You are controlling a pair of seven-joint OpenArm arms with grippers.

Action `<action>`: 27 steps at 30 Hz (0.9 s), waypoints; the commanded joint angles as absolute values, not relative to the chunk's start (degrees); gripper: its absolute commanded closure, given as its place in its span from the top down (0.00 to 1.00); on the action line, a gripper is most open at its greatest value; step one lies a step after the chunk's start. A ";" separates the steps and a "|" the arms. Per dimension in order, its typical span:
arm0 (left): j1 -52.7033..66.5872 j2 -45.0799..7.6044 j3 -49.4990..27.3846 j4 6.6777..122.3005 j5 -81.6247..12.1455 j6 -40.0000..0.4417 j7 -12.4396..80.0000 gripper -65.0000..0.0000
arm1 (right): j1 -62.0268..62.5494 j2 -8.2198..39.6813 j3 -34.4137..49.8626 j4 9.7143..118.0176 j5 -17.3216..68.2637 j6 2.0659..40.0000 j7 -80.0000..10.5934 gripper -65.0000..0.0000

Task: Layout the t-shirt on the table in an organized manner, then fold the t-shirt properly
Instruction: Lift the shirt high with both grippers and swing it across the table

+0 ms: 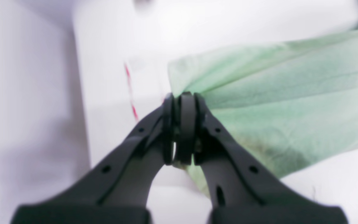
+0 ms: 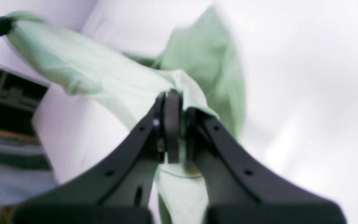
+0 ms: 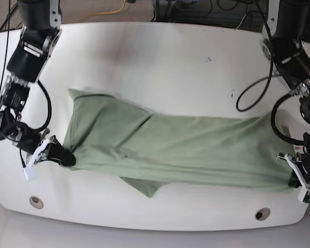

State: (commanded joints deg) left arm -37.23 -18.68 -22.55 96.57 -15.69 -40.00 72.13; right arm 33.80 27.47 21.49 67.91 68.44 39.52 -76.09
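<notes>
The pale green t-shirt (image 3: 181, 147) is stretched lengthwise across the white table (image 3: 160, 62), held taut between both arms. My left gripper (image 1: 183, 99) is shut on one end of the fabric (image 1: 291, 102); in the base view it sits at the right (image 3: 294, 178). My right gripper (image 2: 174, 96) is shut on the other end of the shirt (image 2: 104, 77), at the left of the base view (image 3: 67, 157). A fold of cloth hangs below the front edge of the shirt (image 3: 144, 186). Collar and logo are hidden.
Two round grey grommet holes (image 3: 36, 201) (image 3: 259, 214) sit near the table's front edge. A strip of red tape (image 1: 130, 93) shows in the left wrist view beside the shirt. Cables (image 3: 253, 93) hang from the arm at the right.
</notes>
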 joint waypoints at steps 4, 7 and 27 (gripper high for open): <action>-46.37 -16.04 -22.73 94.81 -15.52 -40.00 73.54 0.01 | 44.62 29.41 18.24 62.81 68.44 39.52 -75.56 0.01; -52.53 -15.69 -22.73 94.73 -15.52 -40.00 74.77 0.01 | 51.56 30.37 15.34 61.49 68.44 39.52 -75.47 0.01; -75.03 -13.32 -22.55 84.88 -16.04 -40.00 75.65 0.01 | 76.97 36.35 -1.54 53.85 71.96 39.52 -76.79 0.01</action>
